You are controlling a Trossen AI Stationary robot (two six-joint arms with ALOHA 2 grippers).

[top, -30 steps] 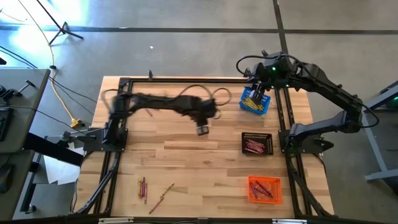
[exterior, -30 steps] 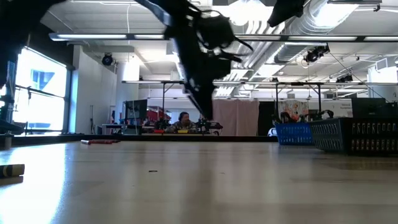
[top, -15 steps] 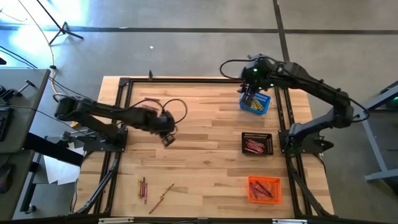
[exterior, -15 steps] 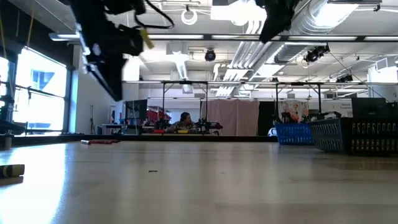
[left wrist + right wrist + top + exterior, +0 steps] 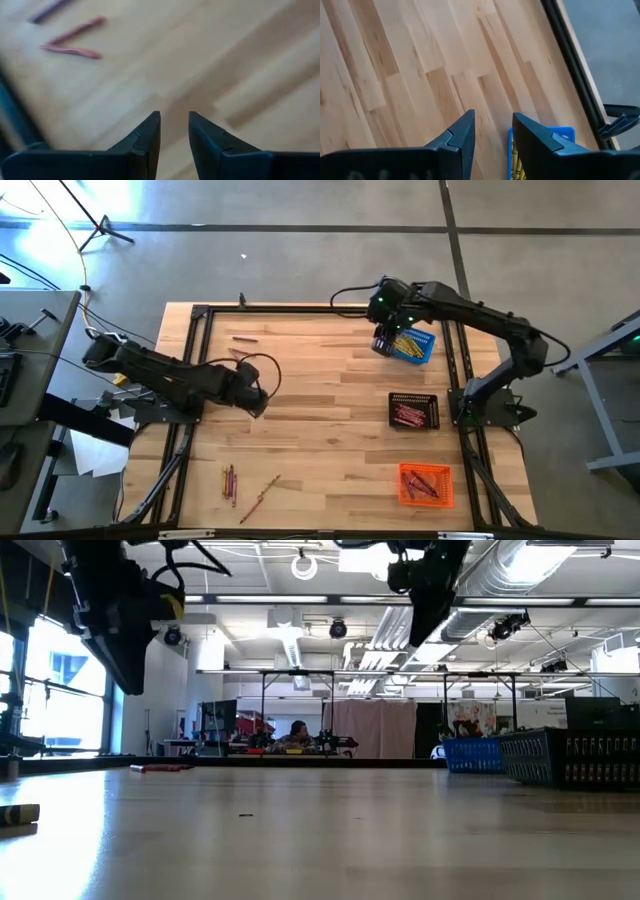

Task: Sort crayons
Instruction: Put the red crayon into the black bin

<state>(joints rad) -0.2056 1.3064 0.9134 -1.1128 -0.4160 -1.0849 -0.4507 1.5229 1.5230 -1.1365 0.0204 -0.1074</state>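
The left gripper (image 5: 174, 131) hangs over the wooden table (image 5: 240, 60), its two dark fingers (image 5: 147, 135) parted by a narrow gap with nothing between them. Well beyond the fingertips lie two red crayons (image 5: 75, 42) and a blurred purple one (image 5: 47, 10).

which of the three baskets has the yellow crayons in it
The blue basket, at the table's far edge beside the right gripper; the black and orange ones hold reddish crayons.

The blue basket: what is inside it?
The blue basket holds yellow crayons, lying in a pile. The right gripper hangs over its left edge and covers part of the inside, so anything lying under it cannot be seen.
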